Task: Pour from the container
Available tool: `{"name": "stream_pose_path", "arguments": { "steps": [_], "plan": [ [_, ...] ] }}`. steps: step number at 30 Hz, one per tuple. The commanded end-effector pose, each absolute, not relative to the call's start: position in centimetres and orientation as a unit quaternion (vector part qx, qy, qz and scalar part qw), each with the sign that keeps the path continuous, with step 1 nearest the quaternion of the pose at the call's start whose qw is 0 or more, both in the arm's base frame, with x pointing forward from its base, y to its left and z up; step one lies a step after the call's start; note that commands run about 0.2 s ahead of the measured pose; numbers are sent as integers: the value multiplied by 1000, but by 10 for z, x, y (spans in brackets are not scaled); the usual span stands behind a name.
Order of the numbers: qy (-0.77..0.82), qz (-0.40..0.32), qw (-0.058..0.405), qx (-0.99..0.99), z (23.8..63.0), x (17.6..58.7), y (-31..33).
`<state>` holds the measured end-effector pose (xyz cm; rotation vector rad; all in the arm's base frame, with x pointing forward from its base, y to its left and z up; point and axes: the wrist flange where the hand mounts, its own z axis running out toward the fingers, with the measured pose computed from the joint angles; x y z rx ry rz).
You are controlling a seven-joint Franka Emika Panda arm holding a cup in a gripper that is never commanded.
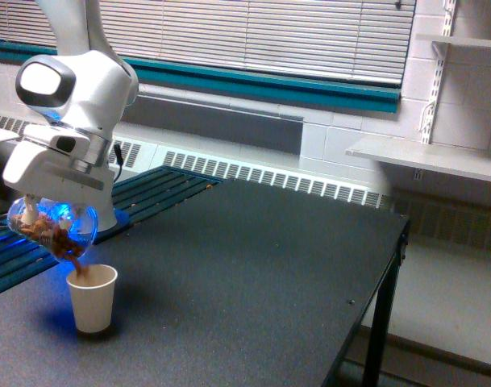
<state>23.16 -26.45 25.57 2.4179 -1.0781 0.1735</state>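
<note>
At the exterior view's left, the white arm reaches down over the near-left part of the dark desk, and its hand is clenched around the container, a clear rounded jar with brown nut-like pieces inside and a blue glow on it. The container hangs tilted, mouth down toward the exterior view's right, directly above the paper cup. A stream of brown pieces falls from the mouth to the cup's rim. The cup stands upright on the desk, near the lower-left corner of the picture, apart from the jar.

Behind the arm, a slatted blue-green panel lies across the back-left of the desk, next to the arm's base. Past the cup toward the exterior view's right, the desktop is open dark surface as far as its far edge and its right-hand corner, where a leg drops to the floor. Beyond that edge a radiator grille runs along the wall under closed blinds, and a wall shelf juts out at the exterior view's right, well apart from the arm.
</note>
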Motion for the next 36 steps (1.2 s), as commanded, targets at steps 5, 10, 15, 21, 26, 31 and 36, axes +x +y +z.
{"name": "stream_pose_path", "arguments": {
  "steps": [5,10,15,21,26,31,36],
  "plan": [
    [-388,68,247,885,264,241,-263],
    [-384,64,251,886,265,243,-262],
    [-382,59,257,886,267,244,-262],
    [-379,54,259,887,267,243,-262],
    [-378,51,264,886,268,243,-261],
    [-376,47,268,886,268,241,-261],
    [-377,43,270,885,268,240,-260]
  ]
}}
